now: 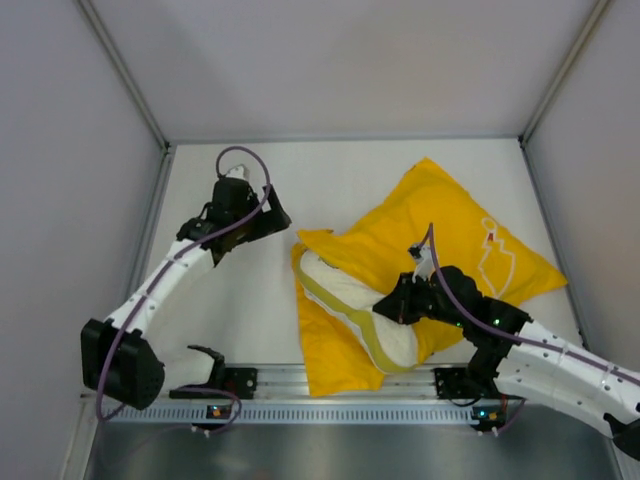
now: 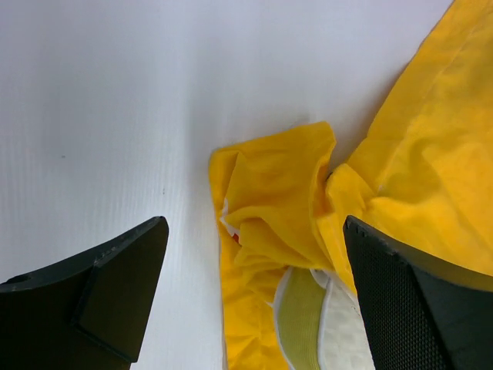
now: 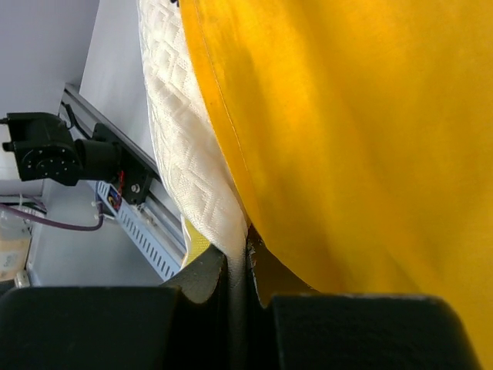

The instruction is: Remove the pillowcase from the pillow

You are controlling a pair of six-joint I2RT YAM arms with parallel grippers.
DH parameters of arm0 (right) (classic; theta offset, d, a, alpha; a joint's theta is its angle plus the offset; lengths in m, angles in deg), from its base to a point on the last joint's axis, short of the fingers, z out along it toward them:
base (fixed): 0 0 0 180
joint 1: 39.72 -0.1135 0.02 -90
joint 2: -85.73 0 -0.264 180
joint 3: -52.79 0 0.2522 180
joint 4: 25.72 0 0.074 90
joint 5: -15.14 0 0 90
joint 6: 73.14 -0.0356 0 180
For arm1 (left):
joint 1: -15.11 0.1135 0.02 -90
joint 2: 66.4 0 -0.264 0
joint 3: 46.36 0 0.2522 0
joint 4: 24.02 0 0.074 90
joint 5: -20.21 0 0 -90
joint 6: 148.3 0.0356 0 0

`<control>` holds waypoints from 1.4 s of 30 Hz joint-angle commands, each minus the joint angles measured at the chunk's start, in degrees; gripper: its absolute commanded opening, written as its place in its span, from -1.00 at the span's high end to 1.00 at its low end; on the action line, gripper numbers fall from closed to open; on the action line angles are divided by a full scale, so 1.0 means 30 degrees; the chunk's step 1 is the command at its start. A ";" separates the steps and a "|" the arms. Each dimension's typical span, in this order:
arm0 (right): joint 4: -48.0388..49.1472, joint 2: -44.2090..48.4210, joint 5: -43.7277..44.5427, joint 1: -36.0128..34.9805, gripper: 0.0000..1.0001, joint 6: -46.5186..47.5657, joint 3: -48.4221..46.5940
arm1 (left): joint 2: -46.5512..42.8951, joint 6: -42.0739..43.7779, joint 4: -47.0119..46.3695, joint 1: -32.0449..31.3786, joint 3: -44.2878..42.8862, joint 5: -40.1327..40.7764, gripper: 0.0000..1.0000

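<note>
Located pillowcase (image 1: 440,220) at centre right of the top view, spread on the table (image 1: 330,170) with one corner toward upper right. Noted pillow (image 1: 338,280) partly out at the lower-left end: cream quilted face and olive-yellow piping exposed, the rest covered by yellow fabric. Found right gripper (image 1: 395,305) at that exposed edge. In its wrist view, fingers pressed together on the quilted rim at lower centre, yellow cloth filling the right of the frame; cannot rule out a fold of yellow in the pinch too. Found left gripper (image 1: 268,218) left of the fabric and apart from it, fingers spread wide, holding nothing. In its wrist view, bunched mouth of the cloth at lower centre. Judged task partway: mouth opened and one end of the cushion bared. Left to do, by estimate: hold the mouth with the free arm and draw the cushion fully clear.
</note>
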 commanded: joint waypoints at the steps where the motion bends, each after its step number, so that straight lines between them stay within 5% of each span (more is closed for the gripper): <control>1: 0.1330 -0.0259 0.0187 -0.0162 1.00 0.0044 -0.0061 | -0.3827 -0.0021 0.0963 -0.0082 0.0585 0.2286 -0.98; 6: 0.2094 -0.0815 0.0070 -0.0191 1.00 -0.0190 0.0262 | -0.6325 -0.0954 0.1200 -0.0170 0.2309 -0.0785 -0.98; 13: 0.2212 -0.1548 0.0392 -0.0191 1.00 -0.0570 -0.0031 | -0.9109 -0.2452 0.1054 -0.0404 0.4657 -0.1815 -0.98; 24: 0.1978 -0.1518 0.0860 -0.0162 1.00 -0.0894 0.0087 | -0.8207 -0.2335 0.0878 -0.0726 0.4542 -0.2693 -0.97; 28: 0.2329 -0.2863 0.1270 -0.0074 1.00 -0.0368 -0.0732 | -0.7297 -0.2976 0.0732 -0.2596 0.4015 -0.2729 -0.94; 32: 0.2942 -0.5612 0.1096 0.0655 1.00 0.0540 -0.2168 | -0.7061 -0.4322 -0.0322 -0.6869 0.4189 -0.1262 -0.94; 42: 0.5752 -0.8872 -0.1336 0.1625 1.00 -0.0598 -0.4366 | -1.0928 -0.5996 -0.2196 -0.8226 0.7556 -0.1638 -0.88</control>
